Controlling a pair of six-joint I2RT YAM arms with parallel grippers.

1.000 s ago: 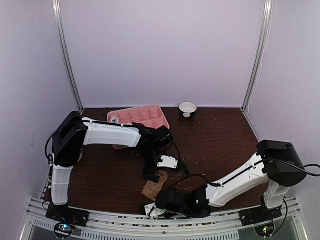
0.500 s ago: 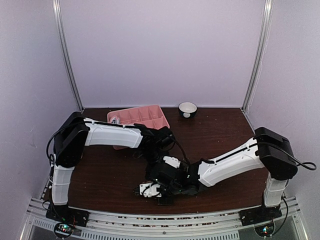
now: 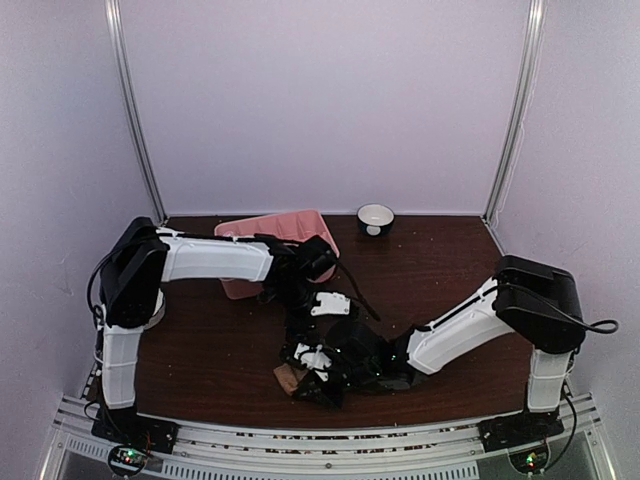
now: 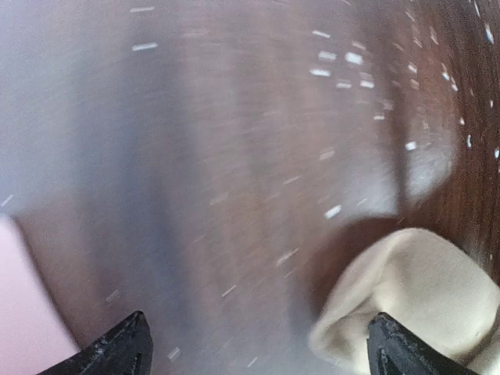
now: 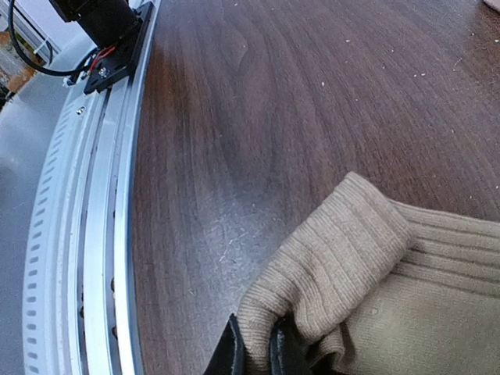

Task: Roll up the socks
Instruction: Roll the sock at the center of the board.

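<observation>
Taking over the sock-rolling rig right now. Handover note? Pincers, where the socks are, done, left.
Left pincer: open, empty, hovering over the table beside the tan sock.
Right pincer: shut on a folded edge of the tan sock, low near the table's front edge.
Socks: the tan sock lies on the table between the two arms.
Done: grip taken, no finished roll visible.
Left: roll the socks.

We are seeing the tan ribbed sock (image 5: 375,273) lying bunched near the front edge of the table (image 5: 273,94), a fold pinched in the right gripper (image 5: 258,349).
</observation>
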